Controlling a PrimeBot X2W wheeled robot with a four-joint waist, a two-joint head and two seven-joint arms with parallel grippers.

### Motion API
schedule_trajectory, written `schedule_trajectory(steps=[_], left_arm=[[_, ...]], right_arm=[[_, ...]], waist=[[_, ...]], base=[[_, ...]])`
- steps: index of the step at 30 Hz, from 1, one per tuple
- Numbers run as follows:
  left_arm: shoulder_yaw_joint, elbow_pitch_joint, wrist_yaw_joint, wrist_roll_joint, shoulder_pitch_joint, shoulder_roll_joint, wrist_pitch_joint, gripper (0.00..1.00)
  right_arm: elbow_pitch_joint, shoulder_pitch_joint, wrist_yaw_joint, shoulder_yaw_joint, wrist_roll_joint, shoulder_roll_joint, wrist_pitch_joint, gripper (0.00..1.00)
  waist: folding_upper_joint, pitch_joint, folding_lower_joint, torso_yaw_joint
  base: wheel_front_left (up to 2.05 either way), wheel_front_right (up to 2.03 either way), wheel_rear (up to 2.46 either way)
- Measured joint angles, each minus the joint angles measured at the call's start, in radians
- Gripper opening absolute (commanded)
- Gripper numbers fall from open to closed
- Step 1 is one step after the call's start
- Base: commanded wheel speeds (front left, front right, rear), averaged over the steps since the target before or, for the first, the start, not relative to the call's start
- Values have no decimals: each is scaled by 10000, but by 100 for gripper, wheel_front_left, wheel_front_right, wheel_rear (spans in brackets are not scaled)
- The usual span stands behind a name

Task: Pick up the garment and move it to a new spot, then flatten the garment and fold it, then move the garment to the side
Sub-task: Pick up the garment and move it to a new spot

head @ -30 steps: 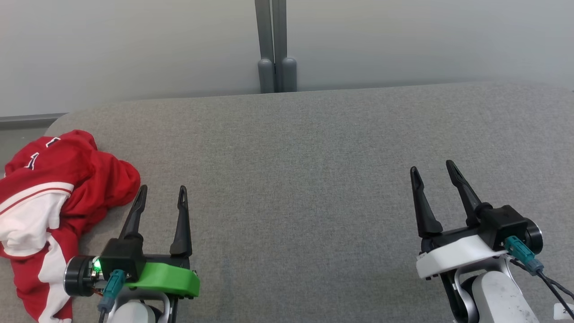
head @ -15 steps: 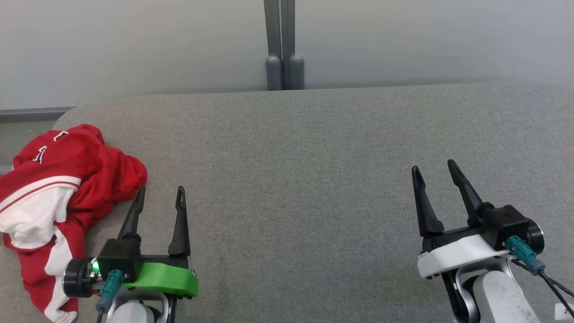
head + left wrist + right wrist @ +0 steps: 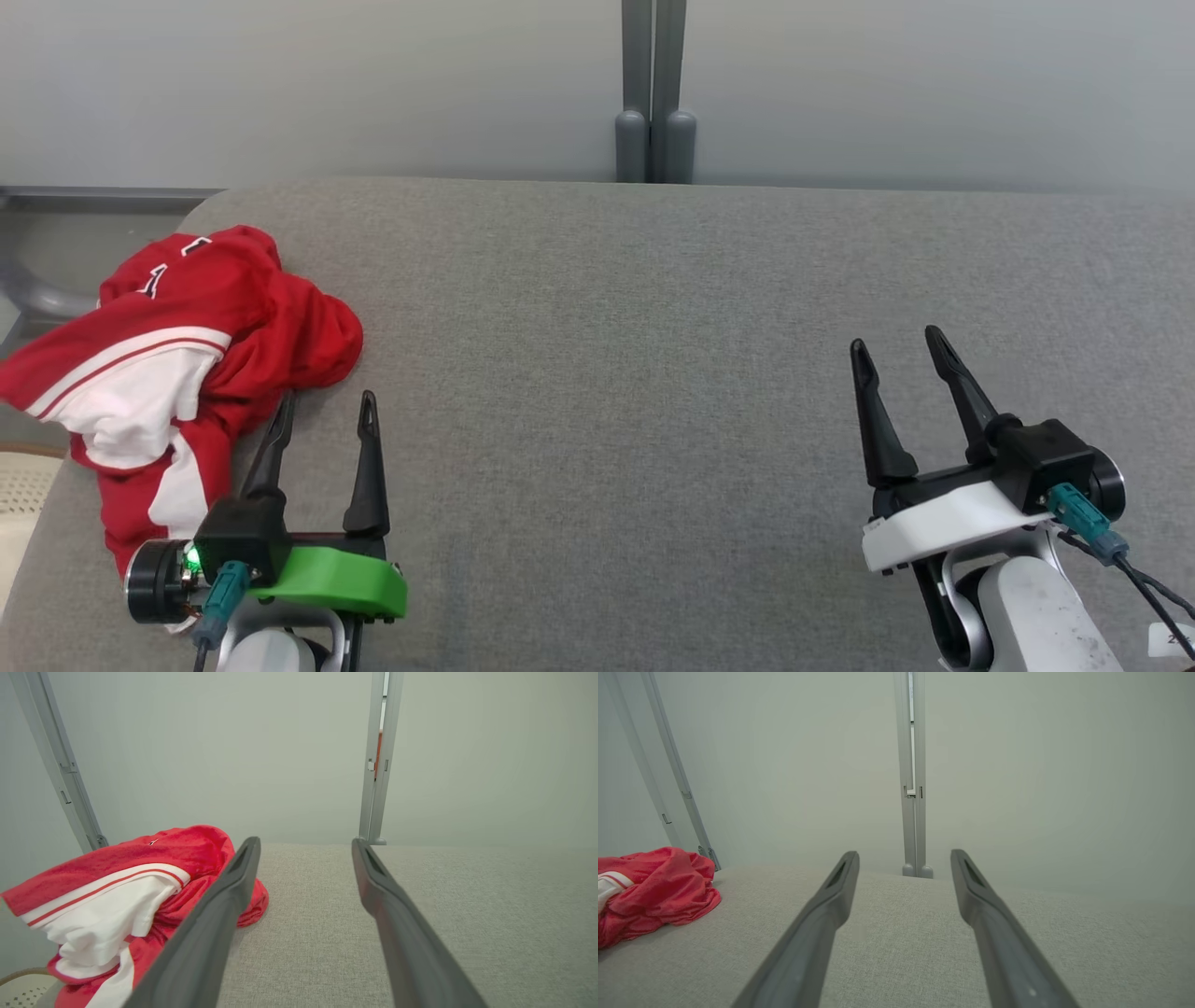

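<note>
Looking down from the head camera, you had the crumpled red and white jersey garment [image 3: 187, 355] heaped at the left end of the grey fabric-covered bench [image 3: 607, 373], with part of it spilling over the bench's left edge. Your left tool [image 3: 327, 399], on its green mount, sat at the near left with both dark fingers spread wide and nothing between them. Its left finger ran just beside the garment's right hem, and you could not tell whether it touched the cloth. Your right tool [image 3: 896, 341], on its white mount, hovered well apart at the near right, likewise released and grasping nothing. A grey upright post [image 3: 653, 93] stood behind the bench's far edge.
</note>
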State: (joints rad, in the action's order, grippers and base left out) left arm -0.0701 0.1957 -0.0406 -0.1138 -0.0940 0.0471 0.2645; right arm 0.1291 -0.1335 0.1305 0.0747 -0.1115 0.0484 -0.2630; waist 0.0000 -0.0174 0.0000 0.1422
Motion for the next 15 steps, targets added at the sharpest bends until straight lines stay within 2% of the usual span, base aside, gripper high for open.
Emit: schedule_trajectory(steps=[15], left_arm=[[192,161,-23,-196,-7,4,0,100]], right_arm=[[17,108,0,343,-278,-2,2,100]], waist=[[0,8,0,1639]], base=[[0,0,0]])
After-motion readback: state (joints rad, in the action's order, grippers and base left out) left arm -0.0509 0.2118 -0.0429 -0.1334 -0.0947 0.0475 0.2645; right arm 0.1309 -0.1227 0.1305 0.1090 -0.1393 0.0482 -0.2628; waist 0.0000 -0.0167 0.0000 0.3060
